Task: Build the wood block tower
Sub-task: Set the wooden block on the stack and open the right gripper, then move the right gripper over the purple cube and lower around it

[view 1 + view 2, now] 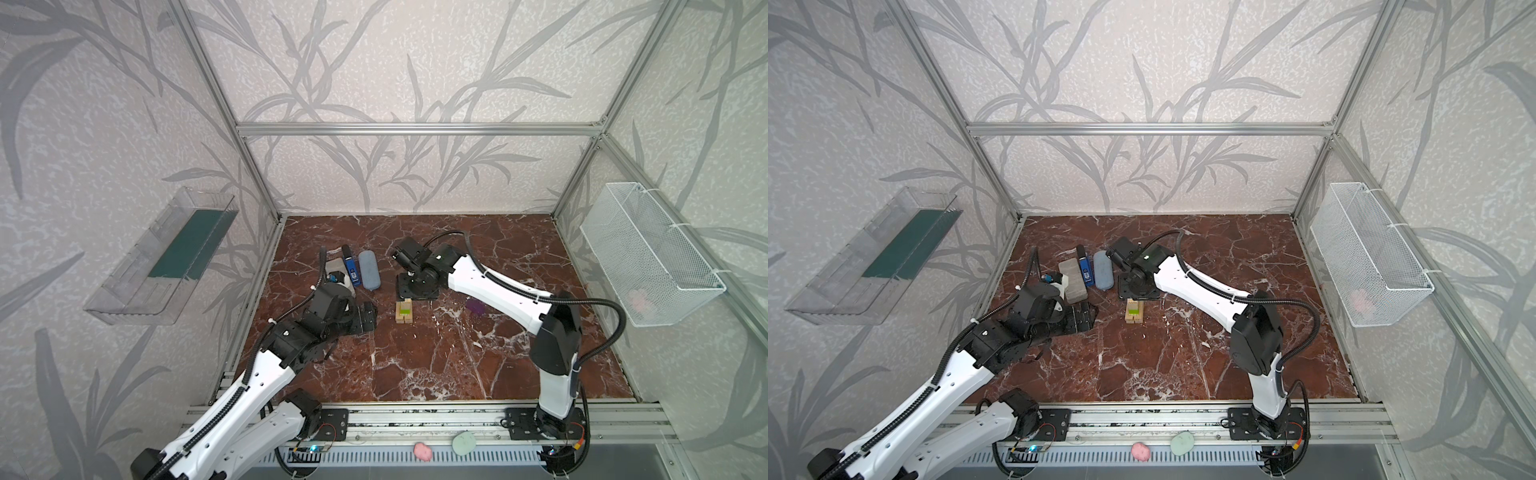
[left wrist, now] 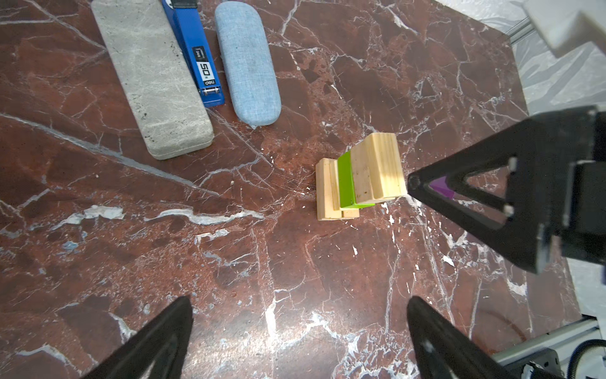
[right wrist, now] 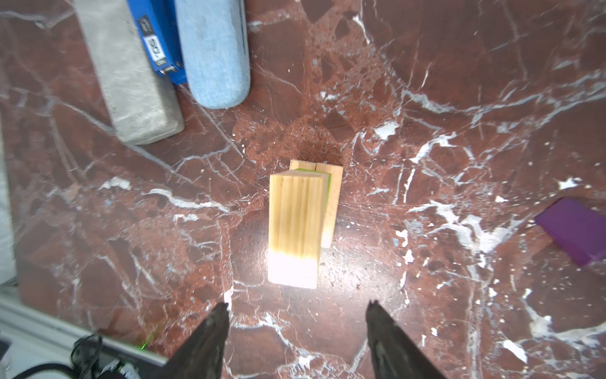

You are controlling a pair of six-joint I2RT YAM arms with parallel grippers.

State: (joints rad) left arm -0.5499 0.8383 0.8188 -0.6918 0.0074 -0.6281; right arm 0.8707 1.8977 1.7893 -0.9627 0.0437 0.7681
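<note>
The tower (image 1: 404,312) (image 1: 1134,312) stands mid-table: tan wood blocks at the base, a lime-green block above them, and a tan block (image 3: 296,213) on top. The left wrist view shows the tower's (image 2: 360,177) layers from the side. My right gripper (image 3: 297,306) (image 1: 409,296) hovers just above and behind the top block, open, with nothing between its fingers. A purple block (image 1: 475,307) (image 3: 577,229) lies flat on the table to the tower's right. My left gripper (image 2: 300,302) (image 1: 368,318) is wide open and empty, well above the table left of the tower.
A grey case (image 1: 338,270), a blue stapler (image 2: 196,55) and a light-blue case (image 1: 369,270) lie side by side behind the left gripper. A wire basket (image 1: 648,253) hangs on the right wall and a clear tray (image 1: 162,257) on the left wall.
</note>
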